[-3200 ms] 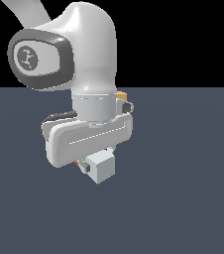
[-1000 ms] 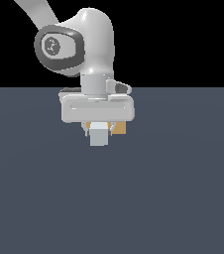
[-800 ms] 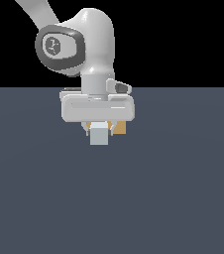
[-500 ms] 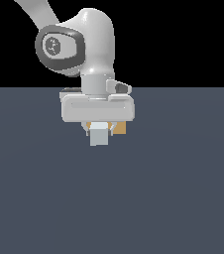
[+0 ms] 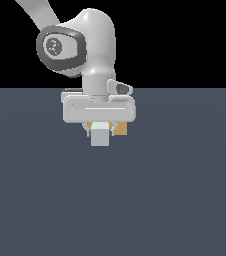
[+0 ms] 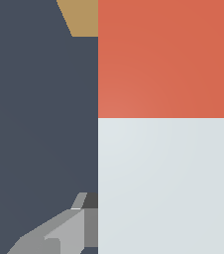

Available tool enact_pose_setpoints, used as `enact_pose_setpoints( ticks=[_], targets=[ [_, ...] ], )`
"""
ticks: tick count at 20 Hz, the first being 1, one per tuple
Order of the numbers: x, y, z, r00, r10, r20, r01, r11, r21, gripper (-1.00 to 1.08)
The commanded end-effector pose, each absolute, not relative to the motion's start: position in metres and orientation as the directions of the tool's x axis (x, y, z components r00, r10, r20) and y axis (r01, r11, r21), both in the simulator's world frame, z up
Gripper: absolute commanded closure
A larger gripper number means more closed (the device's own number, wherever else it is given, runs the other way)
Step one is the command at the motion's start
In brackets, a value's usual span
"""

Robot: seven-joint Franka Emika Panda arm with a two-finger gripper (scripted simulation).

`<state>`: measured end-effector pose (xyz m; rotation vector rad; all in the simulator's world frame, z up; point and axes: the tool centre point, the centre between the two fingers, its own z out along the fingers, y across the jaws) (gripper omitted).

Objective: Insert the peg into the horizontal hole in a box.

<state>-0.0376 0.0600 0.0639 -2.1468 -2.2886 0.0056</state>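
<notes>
In the exterior view my gripper (image 5: 100,131) is shut on the peg (image 5: 100,135), whose pale grey-white end faces the camera just below the hand. The tan-orange box (image 5: 121,129) shows only as small slivers behind the peg, on both sides of it. The hole is hidden behind the peg and hand. In the wrist view the peg (image 6: 168,124) fills most of the picture, red-orange half toward the box and grey-white half nearer. A corner of the box (image 6: 82,17) shows beside the red end. One grey fingertip (image 6: 59,233) shows at the peg's white half.
The dark blue-grey floor (image 5: 175,190) stretches around the gripper in all directions. The white arm (image 5: 85,45) rises above the hand toward the exterior view's left. Nothing else shows.
Over the last second nothing visibly moves. Compared with 3.2 s ago, the hand has turned square to the camera and moved back toward the box with the peg.
</notes>
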Motion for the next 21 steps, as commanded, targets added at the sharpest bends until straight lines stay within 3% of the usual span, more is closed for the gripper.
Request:
enact_pose_setpoints(
  ticks=[1,13,21],
  targets=[
    [-0.037,0.067,0.066,-0.065,0.998,0.001,0.998,0.065,-0.001,1.08],
    [-0.042,0.143,0.068,-0.065,0.998,0.001,0.998,0.065,0.003,1.08],
    [-0.040,0.151,0.068,-0.065,0.998,0.001,0.998,0.065,0.004,1.08]
  ],
)
